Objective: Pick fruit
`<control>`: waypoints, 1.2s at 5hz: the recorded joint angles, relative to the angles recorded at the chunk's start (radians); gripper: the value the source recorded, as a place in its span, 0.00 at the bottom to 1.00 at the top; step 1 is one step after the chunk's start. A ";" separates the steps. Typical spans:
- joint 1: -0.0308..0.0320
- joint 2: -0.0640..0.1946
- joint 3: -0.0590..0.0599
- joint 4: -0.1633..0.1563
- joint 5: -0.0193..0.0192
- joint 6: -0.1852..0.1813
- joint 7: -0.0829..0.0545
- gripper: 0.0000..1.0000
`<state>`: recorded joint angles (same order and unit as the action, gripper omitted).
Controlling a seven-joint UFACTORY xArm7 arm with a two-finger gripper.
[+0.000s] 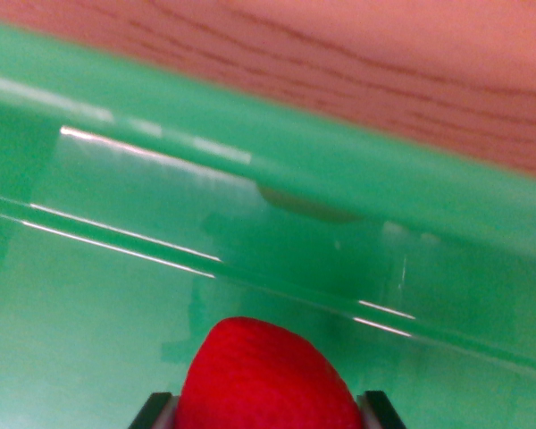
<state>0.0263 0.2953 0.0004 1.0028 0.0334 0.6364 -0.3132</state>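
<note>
A red strawberry point(266, 380) sits at the bottom of the wrist view, rounded and plump, its skin faintly dimpled and matte rather than shiny; its lower part runs off the frame's edge. Two dark fingertips point(154, 411) of the gripper point(266, 413) show at either side of it, one on the wrist view's left and one on the right, each pressed close against the fruit's flank; the jaws are closed about as wide as the berry itself, and the gripper is grasping the strawberry between them.

Behind the fruit lies a green plastic bin point(357, 170); its surface is smooth and glossy, catching thin white streaks of light that run slantwise across it; a broad, flat rim crosses the frame from upper left to lower right, and below it the wall and floor look slightly translucent and blurred. The strawberry is over the inside of this bin; whether it touches the floor cannot be told.

Past the rim, along the top, is a wooden table point(384, 63), reddish-brown with dark wavy grain lines.
</note>
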 joint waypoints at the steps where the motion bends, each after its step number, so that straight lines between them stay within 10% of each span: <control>1: 0.0001 -0.016 0.000 0.022 -0.0008 0.038 0.001 1.00; 6: 0.0003 -0.050 -0.001 0.070 -0.0025 0.120 0.003 1.00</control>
<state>0.0266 0.2449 -0.0005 1.0726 0.0309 0.7566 -0.3099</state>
